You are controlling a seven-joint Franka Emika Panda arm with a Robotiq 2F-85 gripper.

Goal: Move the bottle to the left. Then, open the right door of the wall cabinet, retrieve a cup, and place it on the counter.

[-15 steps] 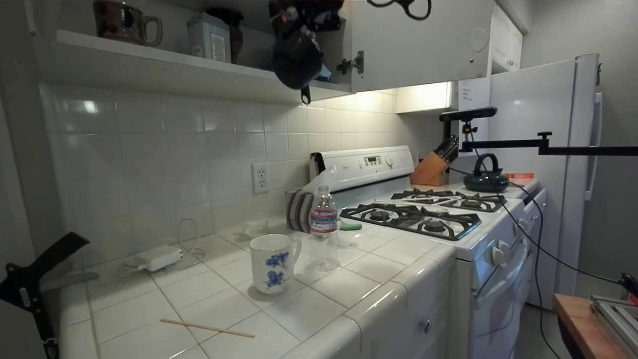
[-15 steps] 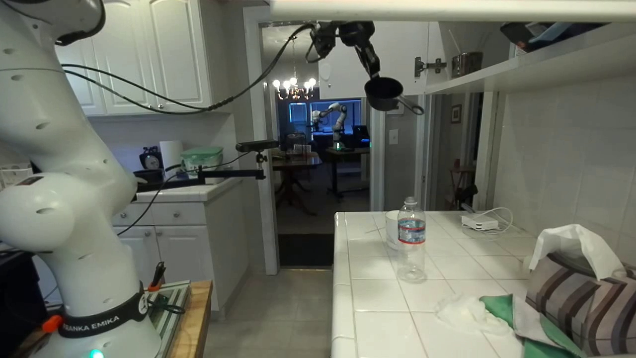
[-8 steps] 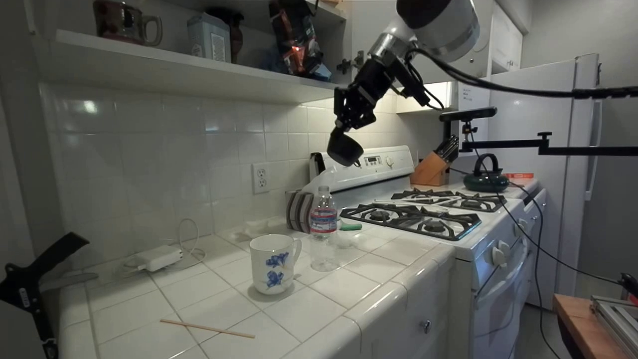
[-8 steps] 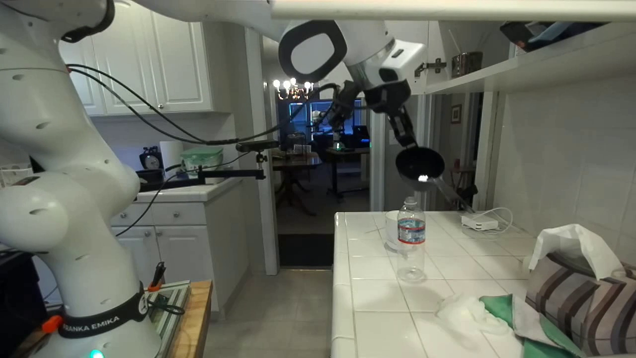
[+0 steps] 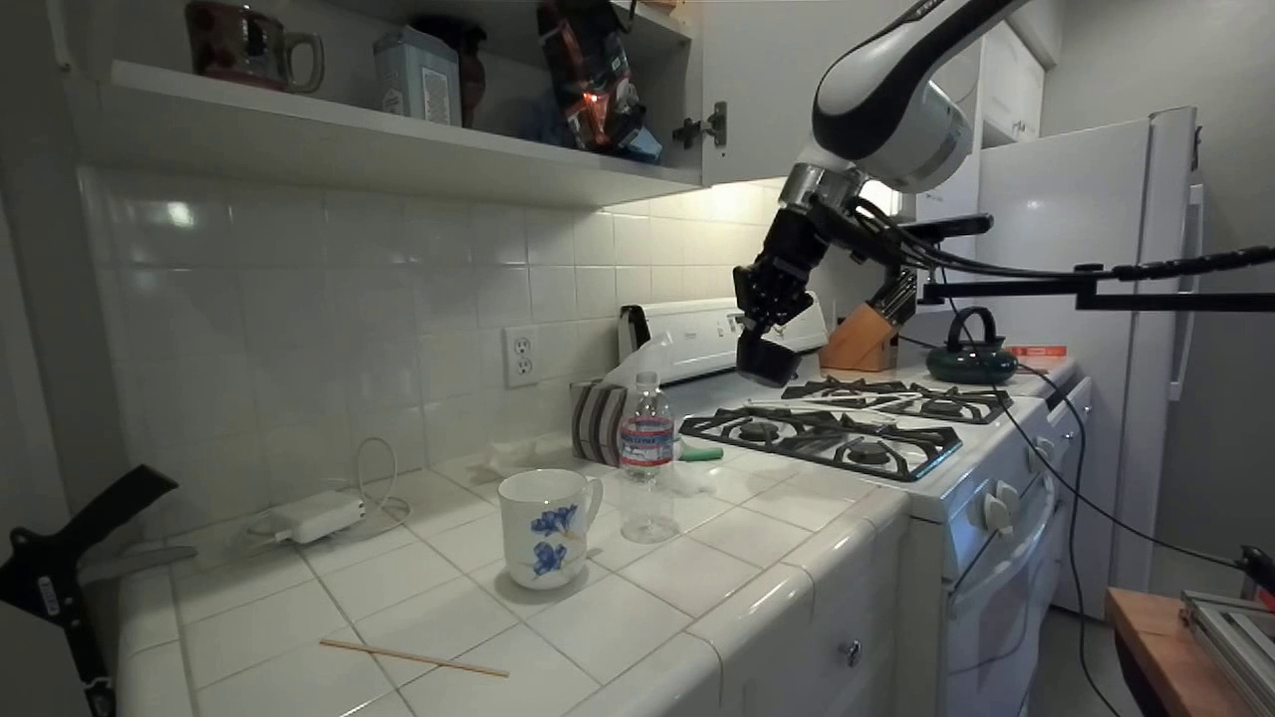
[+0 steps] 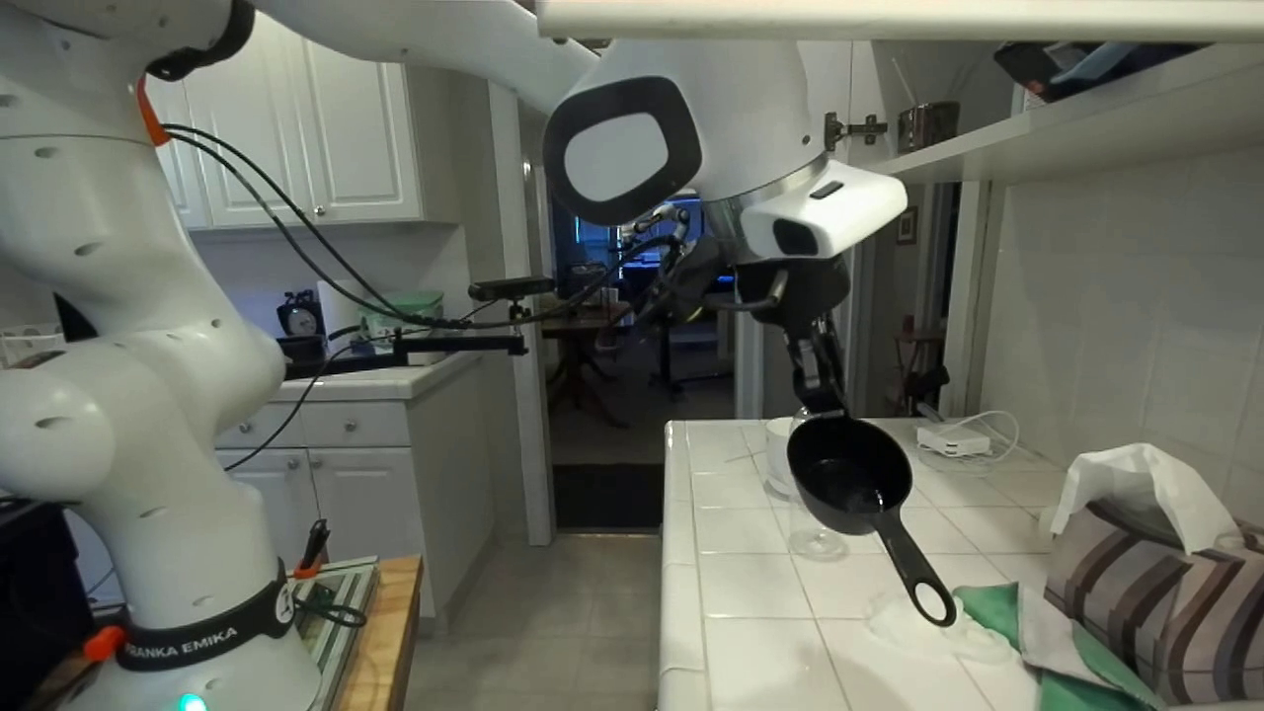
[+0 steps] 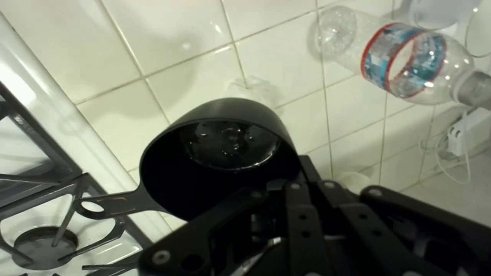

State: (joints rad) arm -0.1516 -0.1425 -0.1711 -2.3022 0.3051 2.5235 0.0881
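My gripper (image 5: 759, 327) is shut on the rim of the black cup (image 5: 767, 360), also in an exterior view (image 6: 851, 484) and the wrist view (image 7: 232, 111). The cup is tilted in the air, its handle pointing away from the fingers. It hangs above the tiled counter (image 5: 598, 637) near the stove edge. The clear bottle (image 5: 647, 443) stands upright on the counter; it lies to the right in the wrist view (image 7: 414, 63) and is mostly hidden behind the cup in an exterior view (image 6: 817, 541). The wall cabinet (image 5: 398, 134) has its right door (image 5: 762, 95) open.
A white mug (image 5: 543, 533) stands beside the bottle. A striped tissue box (image 6: 1155, 602) and crumpled plastic (image 6: 928, 627) lie on the counter. The gas stove (image 5: 857, 433) adjoins it. A thin stick (image 5: 413, 657) and a white charger (image 5: 317, 515) lie further along.
The gripper has come down from the cabinet shelf with the black cup held, moving down and towards the stove side. The bottle, mug and open door have not moved.
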